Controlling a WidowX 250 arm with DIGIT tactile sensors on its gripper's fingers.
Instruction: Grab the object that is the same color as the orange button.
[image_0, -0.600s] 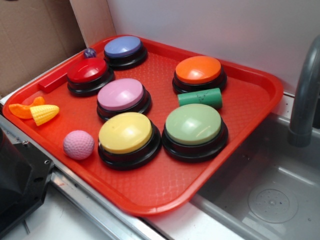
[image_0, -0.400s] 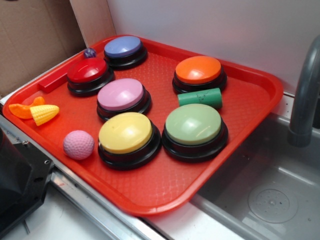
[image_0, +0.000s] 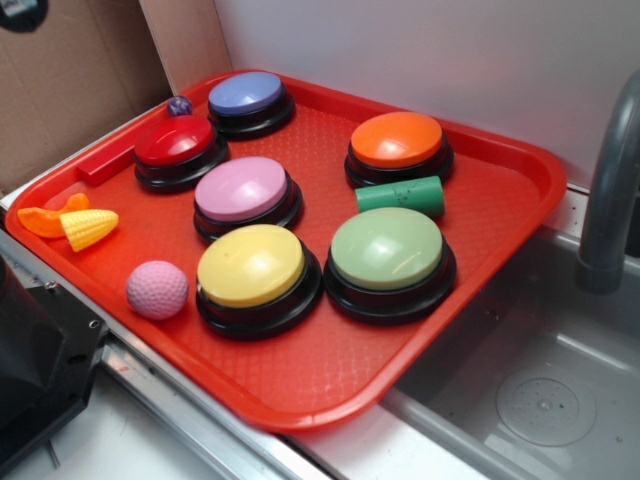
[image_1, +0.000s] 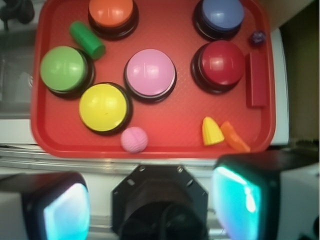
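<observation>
Fingers (image_1: 150, 210) fill the bottom edge of the wrist view, two blurred pads with a teal sheen, one at lower left (image_1: 60, 212) and one at lower right (image_1: 240, 200), set wide apart and holding nothing — they touch nothing either, hanging well back from the tray's near rim (image_1: 150, 150). That height and spread suits a survey pose: the whole tray sits in view so a target can be picked out before any descent.

Nearest on the tray, at lower right of the wrist view, lies the object (image_1: 235, 137), a small flat orange piece, just beside the yellow corn (image_1: 212, 132) and apparently touching it. In the exterior view the same pair sits at the far left, the orange piece (image_0: 45, 218) partly behind the corn (image_0: 90, 228). A pink golf ball (image_1: 134, 139) rests near the rim in front of the yellow button (image_1: 104, 107).

Farther in come the pink button (image_1: 150, 73), green button (image_1: 64, 69) and red button (image_1: 222, 64), with a red block (image_1: 256, 80) along the right wall. At the top left stands the orange button (image_1: 111, 12), a green cylinder (image_1: 87, 40) beside it. The grasp looks not yet begun, and the corn crowding the target could get caught between the pads.
</observation>
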